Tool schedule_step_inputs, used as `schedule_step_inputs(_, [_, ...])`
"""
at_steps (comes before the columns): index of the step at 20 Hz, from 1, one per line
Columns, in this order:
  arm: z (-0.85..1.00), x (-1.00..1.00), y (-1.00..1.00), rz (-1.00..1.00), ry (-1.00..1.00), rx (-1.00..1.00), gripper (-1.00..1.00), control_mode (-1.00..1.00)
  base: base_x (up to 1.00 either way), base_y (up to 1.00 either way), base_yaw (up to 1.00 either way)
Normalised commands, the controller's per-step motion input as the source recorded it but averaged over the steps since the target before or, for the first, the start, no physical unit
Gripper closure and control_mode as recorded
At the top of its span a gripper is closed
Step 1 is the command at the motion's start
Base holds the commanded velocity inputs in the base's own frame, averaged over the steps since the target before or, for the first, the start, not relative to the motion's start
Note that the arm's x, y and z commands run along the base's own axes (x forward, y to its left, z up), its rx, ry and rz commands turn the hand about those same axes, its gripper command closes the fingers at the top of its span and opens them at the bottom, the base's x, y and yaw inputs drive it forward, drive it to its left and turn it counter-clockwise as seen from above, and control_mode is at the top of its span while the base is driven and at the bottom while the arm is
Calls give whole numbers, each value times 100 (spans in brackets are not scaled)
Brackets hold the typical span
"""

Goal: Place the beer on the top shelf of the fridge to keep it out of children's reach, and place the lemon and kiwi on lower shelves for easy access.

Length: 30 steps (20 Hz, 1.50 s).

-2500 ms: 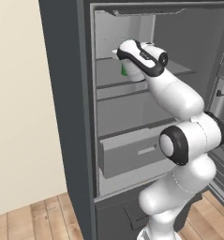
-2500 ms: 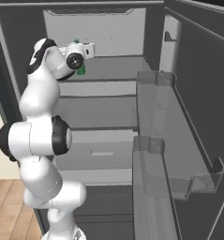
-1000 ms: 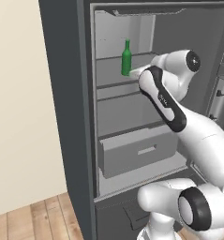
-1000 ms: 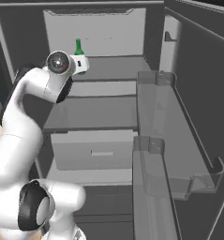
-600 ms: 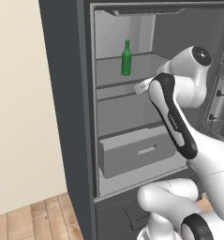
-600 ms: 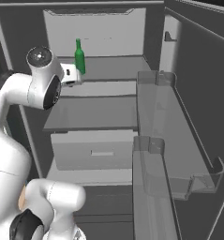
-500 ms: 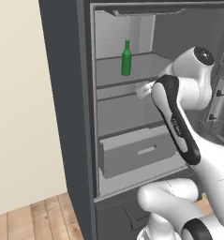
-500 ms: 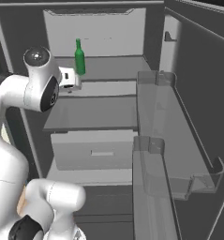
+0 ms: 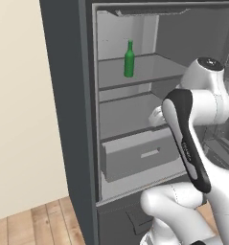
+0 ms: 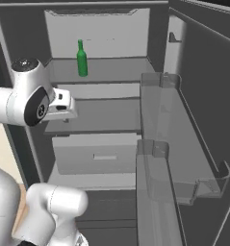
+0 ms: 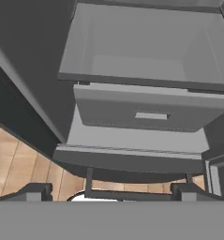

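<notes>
Fingers (image 11: 38, 191) apparently apart; beer (image 9: 129, 59) upright.

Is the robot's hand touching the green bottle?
Apart. In the right base view the beer stands alone on the top shelf, while the gripper hangs lower down, clear of it.

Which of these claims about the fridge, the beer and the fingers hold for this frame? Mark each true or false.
1. The beer stands upright on the top shelf. True.
2. The fingers are closed around the beer. False: they are spread apart with nothing between them, away from the bottle.
3. The fridge door is open. True.
4. The drawer has a lemon lying on it. False: no fruit is on it.
5. The beer lies on its side. False: it stands neck up.
</notes>
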Motion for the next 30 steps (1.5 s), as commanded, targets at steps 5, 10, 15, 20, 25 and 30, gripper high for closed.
schedule_step_inputs(5, [-15, -23, 0, -1, 5, 0, -100, -100, 0, 0, 0])
schedule_step_inputs(10, [-7, -8, -1, 0, 0, 0, -100, -100, 0, 0, 0])
schedule_step_inputs(15, [-2, -2, 0, 0, 0, 0, -100, 100, -29, 2, -7])
schedule_step_inputs(20, [0, 0, 0, 0, 0, 0, -100, 100, -72, 15, -27])
schedule_step_inputs(25, [0, 0, 0, 0, 0, 0, -100, 100, -89, 60, -38])
schedule_step_inputs(30, [0, 0, 0, 0, 0, 0, -100, 100, -93, 59, -47])
